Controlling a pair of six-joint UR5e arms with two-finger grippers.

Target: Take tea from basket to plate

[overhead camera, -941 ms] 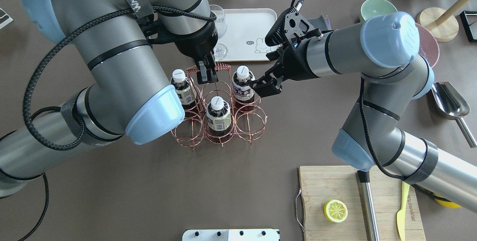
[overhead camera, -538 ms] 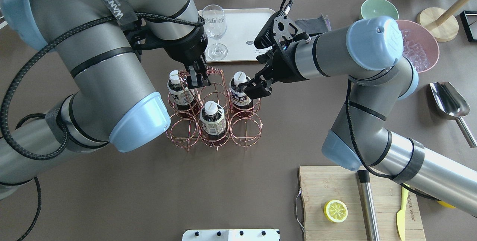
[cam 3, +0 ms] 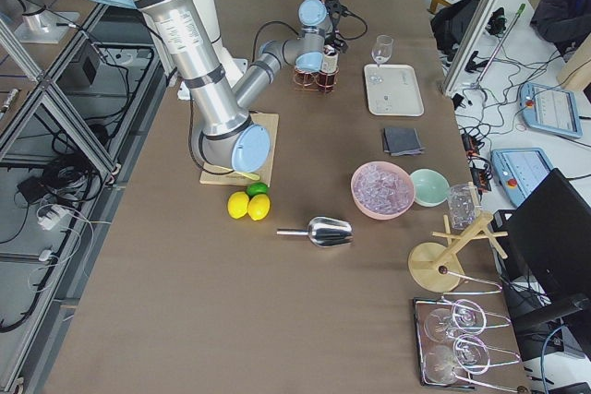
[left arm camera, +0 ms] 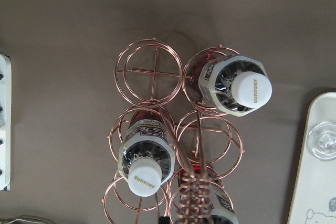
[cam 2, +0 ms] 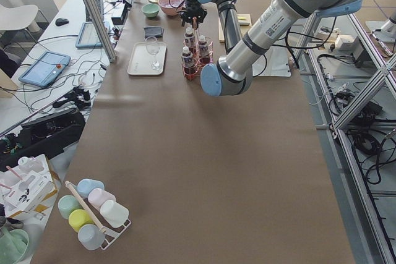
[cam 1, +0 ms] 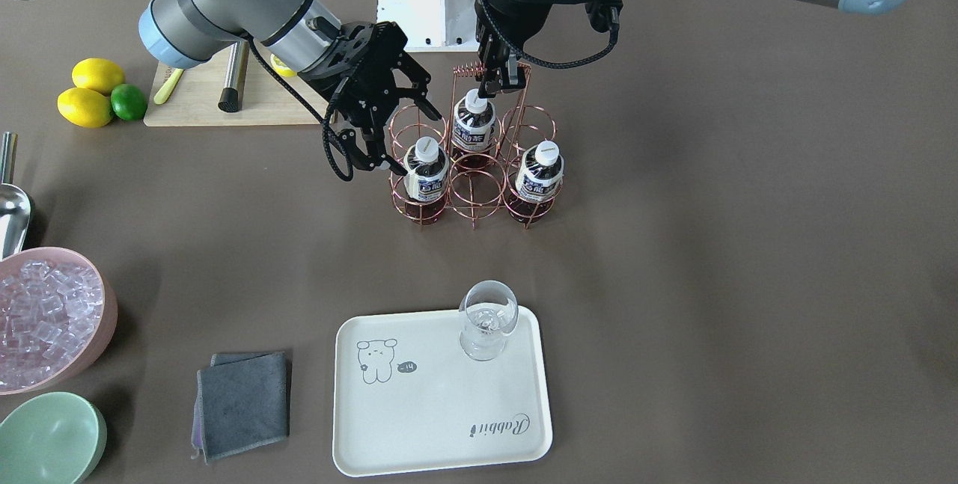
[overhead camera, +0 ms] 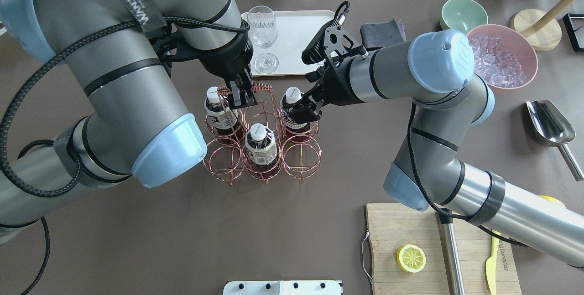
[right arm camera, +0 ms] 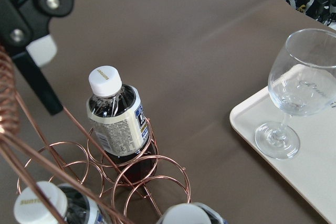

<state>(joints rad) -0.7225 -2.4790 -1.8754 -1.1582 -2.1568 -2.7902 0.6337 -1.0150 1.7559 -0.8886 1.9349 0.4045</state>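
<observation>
Seen from above, with 12 o'clock pointing away from the robot, a copper wire basket (left arm camera: 156, 72) stands in the middle of the brown worktop (cam 1: 711, 244). It has six round rings in two rows. Three small bottles of dark tea with white caps stand in it. The tea bottle (cam 1: 425, 173) sits upright in the ring at 2 o'clock. A second bottle (cam 1: 539, 173) is in the ring at 10 o'clock. A third bottle (cam 1: 473, 125) is in the ring at 6 o'clock.

The right arm's fingers (cam 1: 368, 158) are spread wide. They come at the tea bottle from 3 o'clock. The top of the bottle is about between the two tips. I cannot tell if they touch it.

The left arm's fingers (overhead camera: 239, 99) point down and are close together. They pinch the coiled handle (overhead camera: 260, 86) that arches over the basket.

The cream tray (cam 1: 449, 424) lies at 12 o'clock from the basket, a little apart from it. It has a small bear drawing and the word "Rabbit" on it. A clear glass (cam 1: 488, 319) stands upright on the tray, at its 7 o'clock corner.

A grey cloth (cam 1: 243, 402) lies just beside the tray at 3 o'clock. A pink bowl (cam 1: 108, 316) full of ice and a green bowl (overhead camera: 463, 12) sit far out at 2 o'clock. A wooden board (overhead camera: 401, 226) with half a lemon (overhead camera: 411, 258) on it lies at 4 o'clock.
</observation>
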